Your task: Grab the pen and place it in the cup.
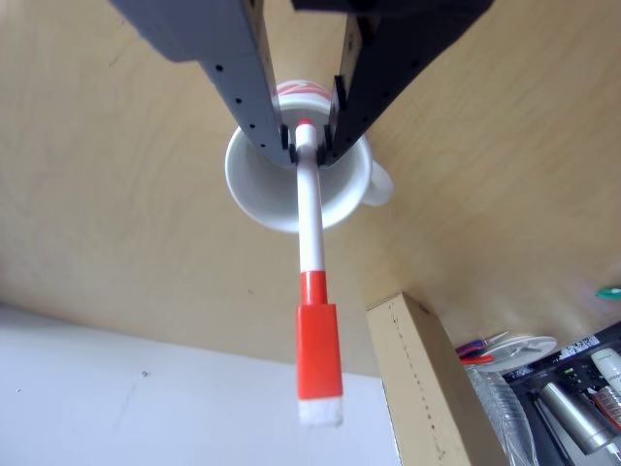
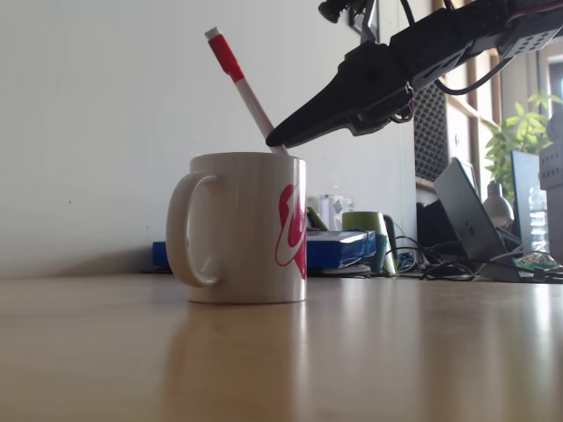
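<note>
gripper point(image 1: 309, 139) grips pen point(image 1: 310, 218) (over cup point(image 2: 249, 230))

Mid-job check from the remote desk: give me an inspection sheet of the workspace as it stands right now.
Surface: light wooden tabletop, bare around the mug.
Job's things: slim white marker with orange-red cap held over the white ceramic mug with pink shapes; its lower end sits at or just inside the rim, cap end tilted up.
Clutter: blue box and green cup behind the mug.
Gripper: black two-finger gripper closed on the marker's lower end.
Cables: black cables on the far table; one along the arm.
Surroundings: white wall, laptop, plant, cardboard box.
</note>
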`<action>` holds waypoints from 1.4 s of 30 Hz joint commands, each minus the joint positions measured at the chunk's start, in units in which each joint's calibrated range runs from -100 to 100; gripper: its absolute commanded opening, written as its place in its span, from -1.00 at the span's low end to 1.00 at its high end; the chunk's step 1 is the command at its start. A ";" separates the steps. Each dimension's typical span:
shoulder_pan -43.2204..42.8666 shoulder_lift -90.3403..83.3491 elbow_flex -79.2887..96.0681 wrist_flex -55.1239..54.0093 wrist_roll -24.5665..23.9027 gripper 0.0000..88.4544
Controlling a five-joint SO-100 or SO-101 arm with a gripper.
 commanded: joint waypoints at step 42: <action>3.36 15.17 0.24 -8.58 -1.01 -0.54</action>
